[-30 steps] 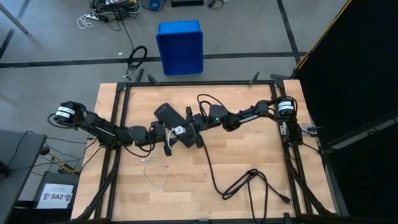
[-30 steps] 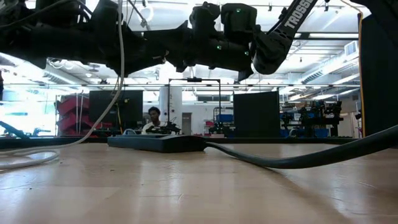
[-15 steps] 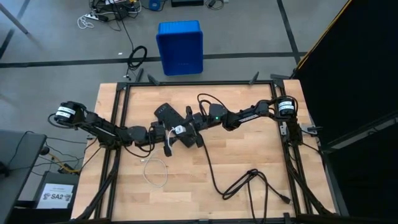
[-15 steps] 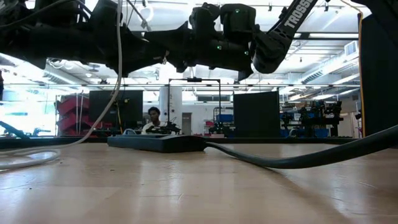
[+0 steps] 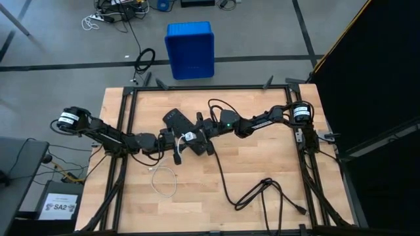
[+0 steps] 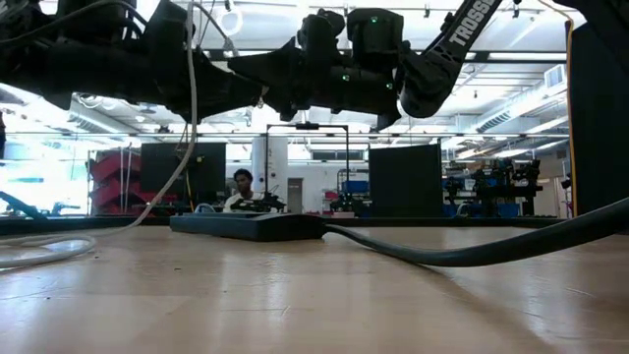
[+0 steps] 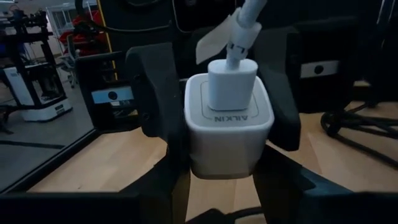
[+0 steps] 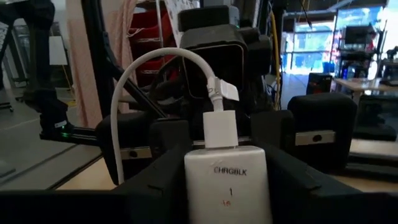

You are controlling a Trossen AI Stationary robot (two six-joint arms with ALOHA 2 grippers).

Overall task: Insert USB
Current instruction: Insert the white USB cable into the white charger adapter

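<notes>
White plastic charger block [image 7: 228, 127] held in mid-air above the table's middle, its flat sides clamped between the fingers of the right gripper [image 5: 197, 141], with the USB [image 7: 231, 84] plug seated in its face; the left gripper [image 5: 172, 144] is right up at it, its fingers' state unclear. Light, rigid and smooth, the block is best gripped on its flat sides, while the thin cable is limp. Beneath lies a pale wooden table [image 5: 262, 164] in an open workshop.
</notes>
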